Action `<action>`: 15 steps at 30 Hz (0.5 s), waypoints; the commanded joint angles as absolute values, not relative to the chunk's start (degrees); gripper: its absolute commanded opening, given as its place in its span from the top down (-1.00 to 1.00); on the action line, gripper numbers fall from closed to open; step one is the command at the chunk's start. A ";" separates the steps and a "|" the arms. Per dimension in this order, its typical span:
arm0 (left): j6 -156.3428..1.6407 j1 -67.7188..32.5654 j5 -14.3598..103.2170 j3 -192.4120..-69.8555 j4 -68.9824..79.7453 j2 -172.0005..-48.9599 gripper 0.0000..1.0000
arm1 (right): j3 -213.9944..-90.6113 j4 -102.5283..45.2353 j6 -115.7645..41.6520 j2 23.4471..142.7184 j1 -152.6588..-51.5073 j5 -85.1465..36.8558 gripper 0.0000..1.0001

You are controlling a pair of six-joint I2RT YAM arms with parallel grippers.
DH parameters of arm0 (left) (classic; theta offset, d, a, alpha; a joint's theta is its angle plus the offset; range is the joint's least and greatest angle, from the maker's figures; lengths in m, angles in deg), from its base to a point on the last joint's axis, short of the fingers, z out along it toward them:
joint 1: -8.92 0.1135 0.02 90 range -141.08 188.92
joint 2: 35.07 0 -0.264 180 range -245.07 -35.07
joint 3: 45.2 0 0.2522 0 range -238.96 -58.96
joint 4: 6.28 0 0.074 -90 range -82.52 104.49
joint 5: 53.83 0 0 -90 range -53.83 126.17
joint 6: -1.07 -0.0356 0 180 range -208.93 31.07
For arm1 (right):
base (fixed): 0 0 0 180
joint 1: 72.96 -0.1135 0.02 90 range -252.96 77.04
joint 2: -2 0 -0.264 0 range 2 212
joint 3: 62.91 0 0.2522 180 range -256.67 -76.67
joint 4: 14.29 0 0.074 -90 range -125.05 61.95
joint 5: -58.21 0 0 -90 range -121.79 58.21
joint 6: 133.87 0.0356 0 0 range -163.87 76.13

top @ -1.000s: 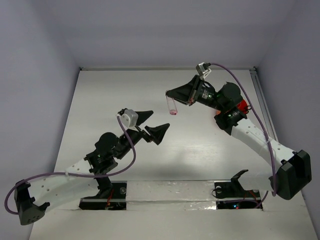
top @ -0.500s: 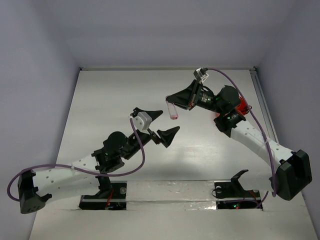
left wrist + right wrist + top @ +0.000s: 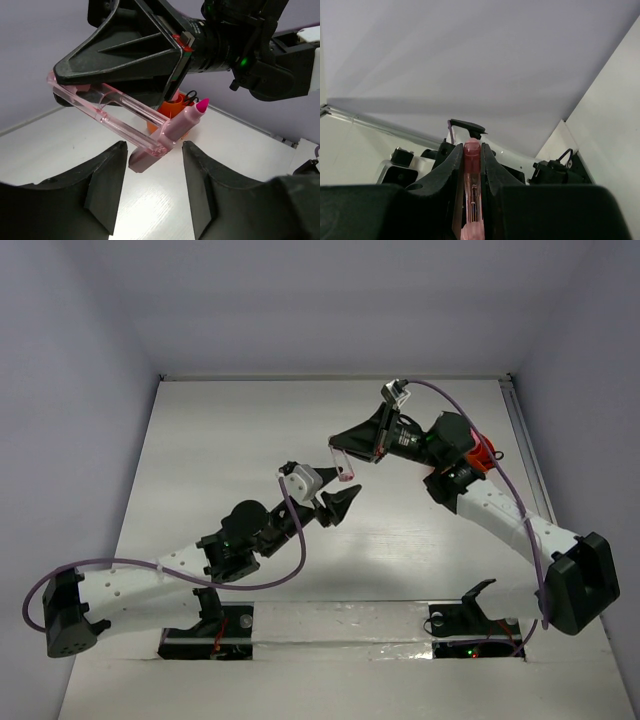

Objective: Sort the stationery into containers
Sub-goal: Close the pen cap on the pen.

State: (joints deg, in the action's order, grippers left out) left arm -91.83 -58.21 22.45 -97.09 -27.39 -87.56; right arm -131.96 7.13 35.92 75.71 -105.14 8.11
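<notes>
My right gripper (image 3: 345, 452) is shut on a pink marker (image 3: 343, 466) with a clear pink clip, holding it in the air over the middle of the table. In the right wrist view the marker (image 3: 472, 165) sits tight between the fingers of this gripper (image 3: 472, 146). My left gripper (image 3: 338, 490) is just below it. In the left wrist view its fingers (image 3: 107, 175) stand apart on either side of the marker's (image 3: 180, 125) lower end, not touching it. An orange bowl (image 3: 172, 106) with black-handled scissors (image 3: 190, 96) stands behind the right arm.
The orange bowl (image 3: 485, 453) shows partly behind the right arm at the table's right side. White walls close the table at the back and sides. Both arms meet near the middle.
My left arm has reached forward and right to the marker, and its jaws have narrowed. My right gripper has swung the marker slightly down.
</notes>
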 commanded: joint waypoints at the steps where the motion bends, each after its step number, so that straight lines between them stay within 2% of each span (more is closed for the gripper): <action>1: -92.71 -58.49 22.19 -99.92 -31.98 -86.93 0.11 | -131.60 11.76 37.34 76.44 -104.77 9.61 1.00; 3: -92.27 -58.49 22.10 -99.75 -32.24 -86.67 0.33 | -131.43 12.11 37.43 76.79 -104.77 9.52 1.00; 5: -91.92 -58.49 21.67 -99.40 -32.59 -86.23 0.44 | -131.34 12.38 37.52 77.23 -104.77 9.35 1.00; 8: -91.31 -58.49 21.67 -99.04 -32.68 -85.87 0.72 | -131.34 12.90 37.52 77.67 -104.77 9.35 1.00; 11: -90.69 -58.49 21.75 -98.87 -32.59 -85.96 0.91 | -131.42 13.00 36.99 77.59 -104.77 8.65 1.00; 15: -89.64 -58.49 21.93 -98.78 -31.63 -85.79 1.00 | -133.34 12.03 33.75 77.24 -104.77 8.12 1.00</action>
State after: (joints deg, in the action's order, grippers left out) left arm -90.52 -58.25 22.21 -97.14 -27.96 -87.34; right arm -131.74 9.97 36.86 77.59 -105.14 8.20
